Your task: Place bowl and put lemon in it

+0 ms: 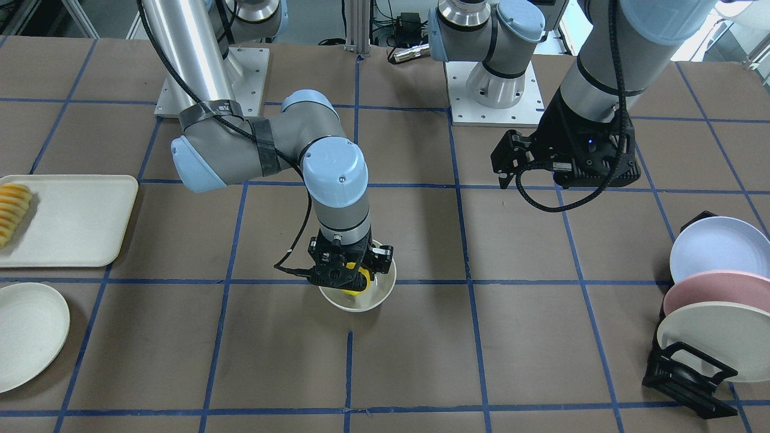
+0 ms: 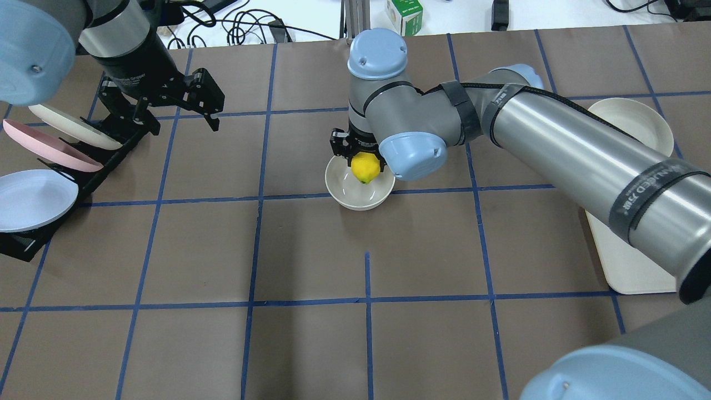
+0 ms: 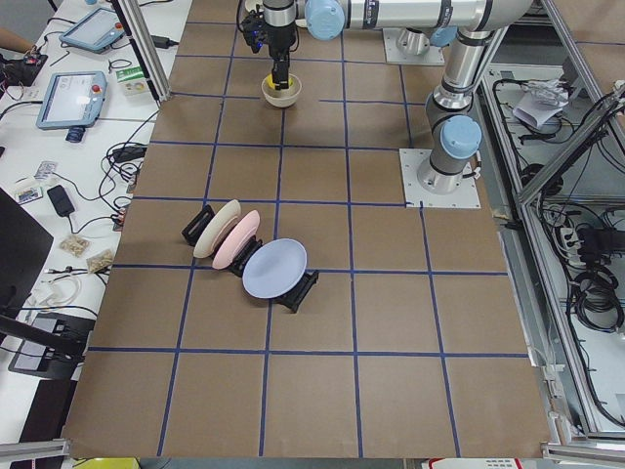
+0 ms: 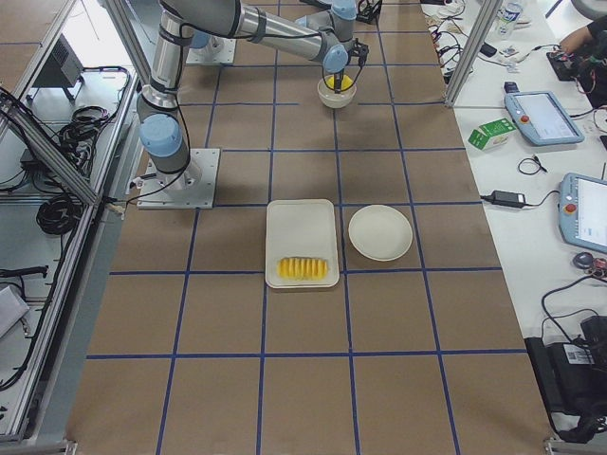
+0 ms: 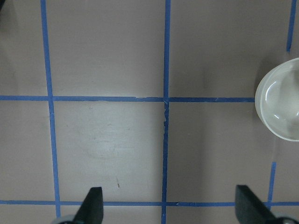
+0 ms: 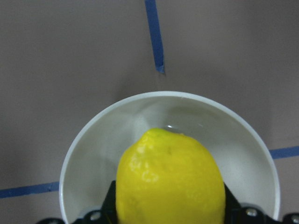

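The cream-white bowl (image 1: 363, 305) stands upright on the brown table near its middle; it also shows in the overhead view (image 2: 355, 199) and at the right edge of the left wrist view (image 5: 280, 109). My right gripper (image 1: 351, 278) points straight down into the bowl, shut on the yellow lemon (image 2: 365, 166). In the right wrist view the lemon (image 6: 170, 182) sits between the black fingers, inside the bowl's rim (image 6: 93, 135) and above its floor. My left gripper (image 2: 183, 119) is open and empty, hovering over bare table (image 5: 170, 205) off to the bowl's side.
A black rack (image 1: 686, 376) holds a blue, a pink and a cream plate (image 2: 39, 197) on my left side. On my right side lie a cream tray (image 1: 72, 222) with sliced yellow-orange food (image 1: 12, 210) and a flat cream plate (image 1: 27, 334).
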Controlling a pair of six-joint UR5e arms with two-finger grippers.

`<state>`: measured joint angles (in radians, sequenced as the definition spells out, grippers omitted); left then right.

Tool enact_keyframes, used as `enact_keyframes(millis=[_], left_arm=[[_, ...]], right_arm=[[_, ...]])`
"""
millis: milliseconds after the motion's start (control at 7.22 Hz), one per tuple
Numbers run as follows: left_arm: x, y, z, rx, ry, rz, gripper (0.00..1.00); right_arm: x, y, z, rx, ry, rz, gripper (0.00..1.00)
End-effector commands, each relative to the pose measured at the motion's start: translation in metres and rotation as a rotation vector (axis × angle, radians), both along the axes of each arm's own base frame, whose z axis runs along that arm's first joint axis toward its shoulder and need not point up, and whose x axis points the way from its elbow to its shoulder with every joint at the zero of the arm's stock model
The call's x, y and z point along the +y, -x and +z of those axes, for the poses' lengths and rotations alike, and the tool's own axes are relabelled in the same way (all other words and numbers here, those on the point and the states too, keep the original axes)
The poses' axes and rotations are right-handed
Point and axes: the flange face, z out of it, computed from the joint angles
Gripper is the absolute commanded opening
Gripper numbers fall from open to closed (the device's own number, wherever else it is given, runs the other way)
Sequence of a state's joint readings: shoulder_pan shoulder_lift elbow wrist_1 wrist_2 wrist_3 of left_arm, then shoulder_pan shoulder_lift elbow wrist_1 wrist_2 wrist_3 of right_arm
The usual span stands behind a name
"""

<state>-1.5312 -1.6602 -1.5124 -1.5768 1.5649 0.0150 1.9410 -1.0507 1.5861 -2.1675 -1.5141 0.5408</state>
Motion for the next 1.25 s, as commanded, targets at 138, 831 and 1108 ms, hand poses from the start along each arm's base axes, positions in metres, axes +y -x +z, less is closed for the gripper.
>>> enact_keyframes(millis=[138,831,1108], left_arm=[[-0.001,0.001,0.0,0.0,0.003,0.006,1.0],[0.001,0.001,0.004,-0.002,0.011,0.009,1.0],[0.0,0.002,0.001,-0.001,0.005,0.012,1.0]], right_arm=[[-0.004,0.0,-0.016,0.019,-0.014,0.007,0.75],[-0.009,0.07,0.097,0.031,0.07,-0.027,1.0],[0.005,0.157,0.166,0.05,0.032,-0.035,1.0]])
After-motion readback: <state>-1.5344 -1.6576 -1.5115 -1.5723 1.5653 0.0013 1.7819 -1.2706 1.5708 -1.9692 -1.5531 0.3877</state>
